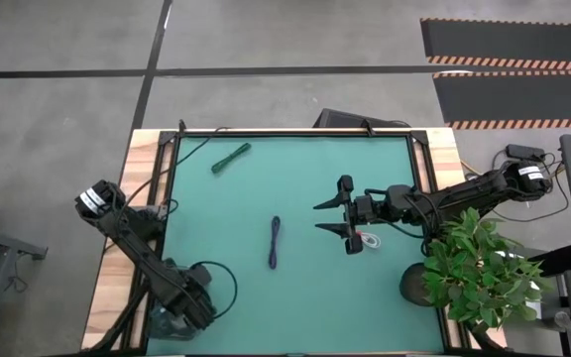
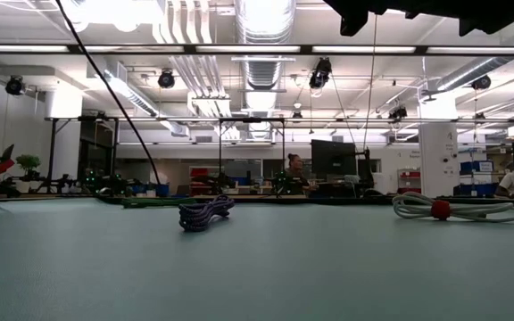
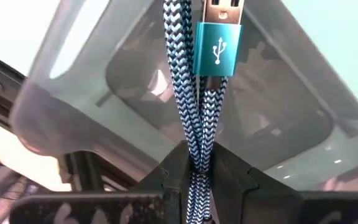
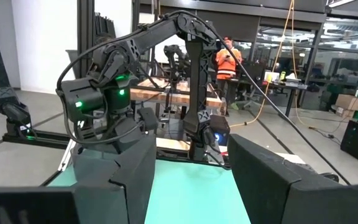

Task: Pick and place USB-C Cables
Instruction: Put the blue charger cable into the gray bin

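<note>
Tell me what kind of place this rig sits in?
Most likely an open robotics lab or workshop. The low view shows exposed ceiling ducts, long workbenches with monitors and a seated person. The right wrist view shows another person in an orange vest, and the high view striped floor markings.

Left hand (image 3: 197,180) pinched nearly closed at the table's near-left corner; right hand (image 1: 348,215) about half open mid-table.

The teal cable (image 3: 194,99) ran off the left wrist view's top edge, its lower end hidden between the left gripper's (image 3: 199,180) fingers.
</note>
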Available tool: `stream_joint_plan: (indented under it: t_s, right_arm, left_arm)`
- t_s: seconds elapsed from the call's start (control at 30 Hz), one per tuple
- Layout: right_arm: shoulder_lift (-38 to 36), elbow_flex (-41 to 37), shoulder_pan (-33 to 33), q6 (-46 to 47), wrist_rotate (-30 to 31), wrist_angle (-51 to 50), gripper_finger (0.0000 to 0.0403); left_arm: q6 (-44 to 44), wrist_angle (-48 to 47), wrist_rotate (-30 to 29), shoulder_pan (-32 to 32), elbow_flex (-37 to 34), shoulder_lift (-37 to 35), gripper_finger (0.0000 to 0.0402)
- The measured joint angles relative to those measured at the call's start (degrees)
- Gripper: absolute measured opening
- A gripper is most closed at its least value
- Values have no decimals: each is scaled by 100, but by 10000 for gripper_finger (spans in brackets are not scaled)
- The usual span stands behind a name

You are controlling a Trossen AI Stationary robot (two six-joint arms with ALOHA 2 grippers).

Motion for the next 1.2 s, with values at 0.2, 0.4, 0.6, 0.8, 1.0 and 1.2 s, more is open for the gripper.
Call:
stream_joint_plan:
  t_s: [0.2,0.4,0.6,0.8,1.0,1.2]
  right_arm:
    - [0,0,0,0,0,-9,192]
    - [0,1,0,0,0,-17,192]
    - [0,0,0,0,0,-17,192]
    - [0,1,0,0,0,-17,192]
    - [1,1,0,0,0,-18,192]
    - [0,2,0,0,0,-20,192]
  left_arm:
    - [-291,145,-41,-50,-2,0,35]
    - [-526,200,-110,-68,-18,4,35]
    - [-639,204,-117,-127,-85,7,35]
    - [-777,204,-147,-135,-85,7,35]
    - [-795,236,-325,-140,-85,9,35]
    - [-796,227,-364,-144,-87,9,35]
